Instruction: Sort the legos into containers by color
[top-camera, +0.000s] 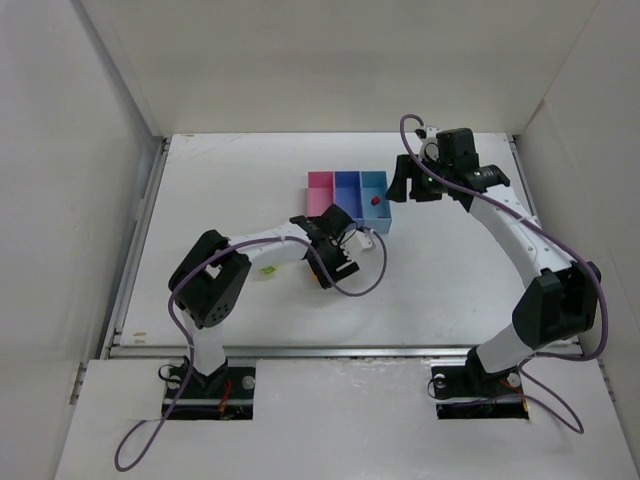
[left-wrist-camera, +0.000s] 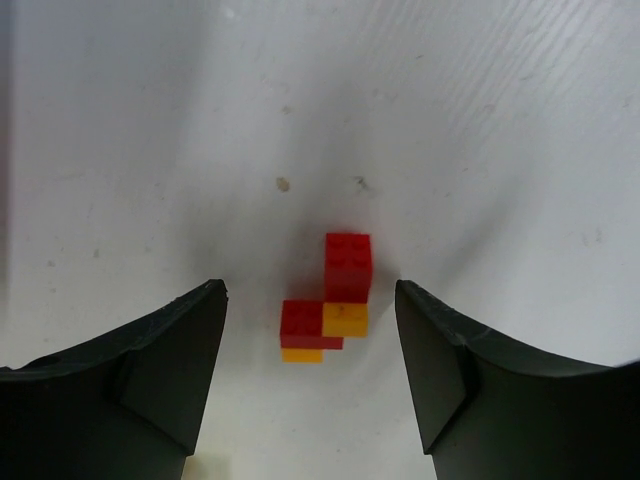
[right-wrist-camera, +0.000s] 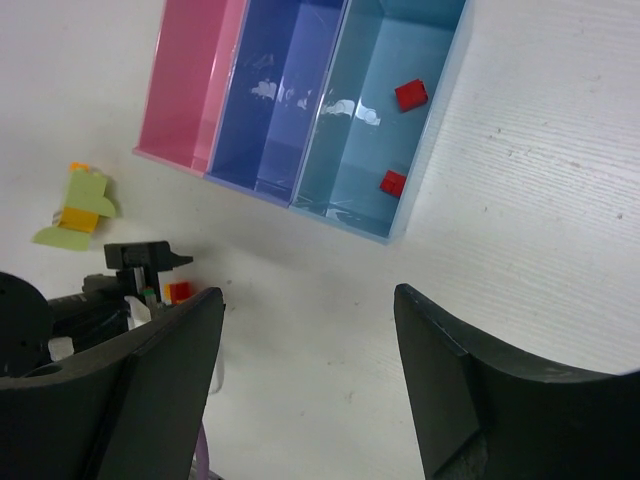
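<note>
Three joined containers stand mid-table: pink (top-camera: 320, 190), purple-blue (top-camera: 347, 190) and light blue (top-camera: 376, 188). In the right wrist view the pink (right-wrist-camera: 190, 90) and purple-blue (right-wrist-camera: 280, 90) bins look empty. The light blue bin (right-wrist-camera: 420, 140) holds two red legos (right-wrist-camera: 410, 95) (right-wrist-camera: 393, 183). My left gripper (top-camera: 335, 256) (left-wrist-camera: 310, 292) is open, low over a joined clump of red and yellow-orange legos (left-wrist-camera: 330, 300) that lies between its fingers, untouched. My right gripper (top-camera: 412, 188) (right-wrist-camera: 310, 295) is open and empty, hovering just right of the bins.
A lime green and orange lego group (right-wrist-camera: 80, 208) lies on the table left of the bins, also seen near the left arm (top-camera: 267, 270). White walls enclose the table on three sides. A purple cable (top-camera: 365, 280) loops beside the left gripper.
</note>
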